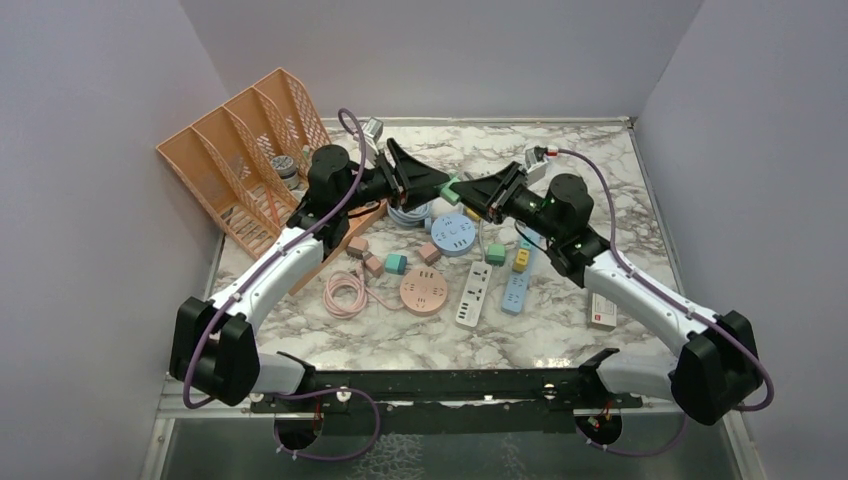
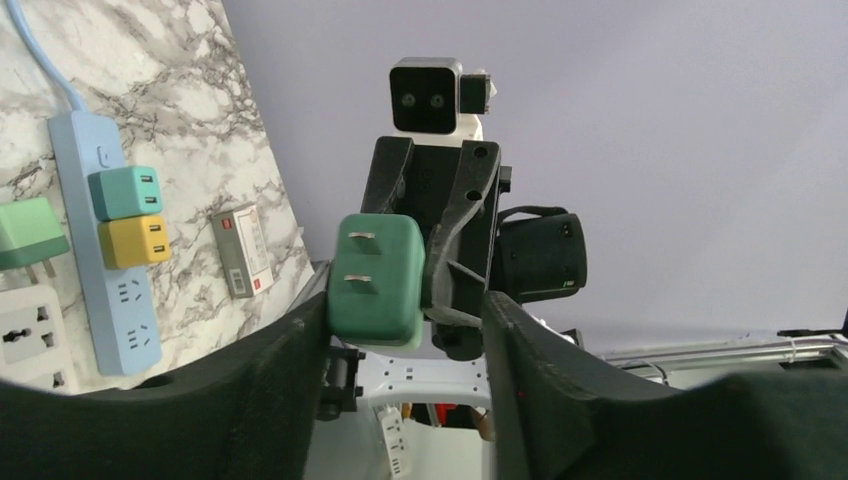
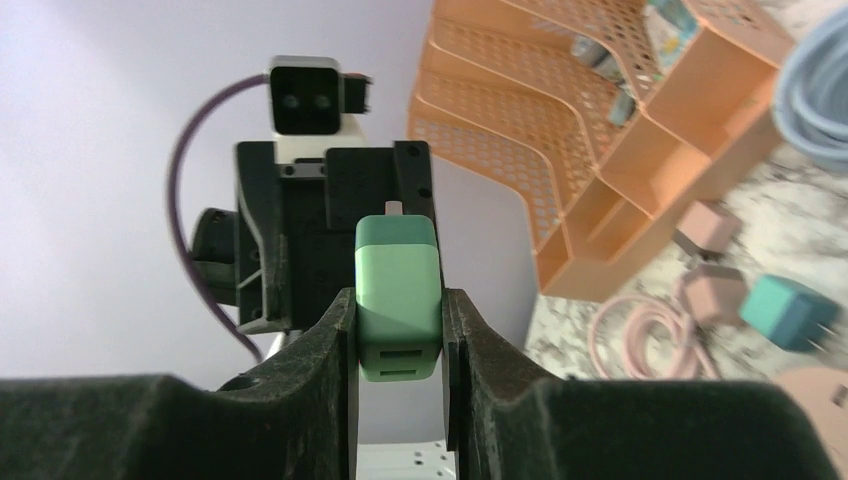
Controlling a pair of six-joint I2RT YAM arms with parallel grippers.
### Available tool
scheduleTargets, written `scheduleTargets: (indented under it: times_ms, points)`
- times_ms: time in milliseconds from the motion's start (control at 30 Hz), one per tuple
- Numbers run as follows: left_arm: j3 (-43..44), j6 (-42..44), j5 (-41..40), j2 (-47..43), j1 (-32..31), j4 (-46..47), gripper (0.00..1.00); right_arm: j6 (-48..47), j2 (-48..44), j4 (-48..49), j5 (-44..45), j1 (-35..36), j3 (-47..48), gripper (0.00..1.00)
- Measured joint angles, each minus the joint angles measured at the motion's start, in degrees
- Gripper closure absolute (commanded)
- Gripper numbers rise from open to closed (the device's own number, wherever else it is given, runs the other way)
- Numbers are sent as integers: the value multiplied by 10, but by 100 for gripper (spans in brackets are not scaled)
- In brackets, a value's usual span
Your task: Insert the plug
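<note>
Closest to the right wrist camera, the right gripper (image 3: 398, 292) is clamping the green plug (image 3: 398, 265) by its two flat sides, one finger pressing on each. The plug is hanging in the air above the far middle of the table (image 1: 560, 340) and is resting on nothing. Its long axis is running straight out along the fingers. Its blades are pointing away from the right wrist and toward the left gripper (image 2: 405, 305), which is facing it head-on.

In the left wrist view the two blades are showing square on. The left fingers are standing apart, wider than the plug, one on each side of its body. Whether the left-hand one is touching the plug cannot be told. The left arm is thus the nearer free arm, and its gripper is opening, having just handed the plug to the right gripper.

Sockets are lying below, on the near side of both grippers:
- the round blue socket (image 1: 453, 235)
- the round pink socket (image 1: 423, 292)
- the white strip (image 1: 473, 297), lying to the right of the pink one
- the blue strip (image 1: 515, 292), lying beside the white one and carrying a teal cube (image 2: 125, 192) and a yellow cube (image 2: 135, 240), already plugged in side by side

At the far left the orange rack (image 1: 230, 150) is holding small things in its compartments, too small to name.
</note>
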Motion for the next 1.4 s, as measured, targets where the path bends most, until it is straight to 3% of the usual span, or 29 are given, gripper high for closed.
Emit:
scheduleTargets:
  times_ms: [100,200,400,733,1067,1400]
  points:
    - [-3,45,-1,-3,8,-47,30,-40,-24,-94,7,0,11,99]
    - [14,126,-28,-10,14,-151,29,-91,-45,-209,23,0,38,99]
    - [42,296,-130,-38,16,-315,29,-199,-50,-443,84,0,108,99]
    - [47,447,-233,-53,16,-432,28,-323,23,-682,123,0,135,99]
    - [50,489,-271,-57,14,-459,29,-335,83,-808,211,0,137,99]
    - [50,490,-275,-57,9,-459,28,-340,130,-812,288,0,151,99]
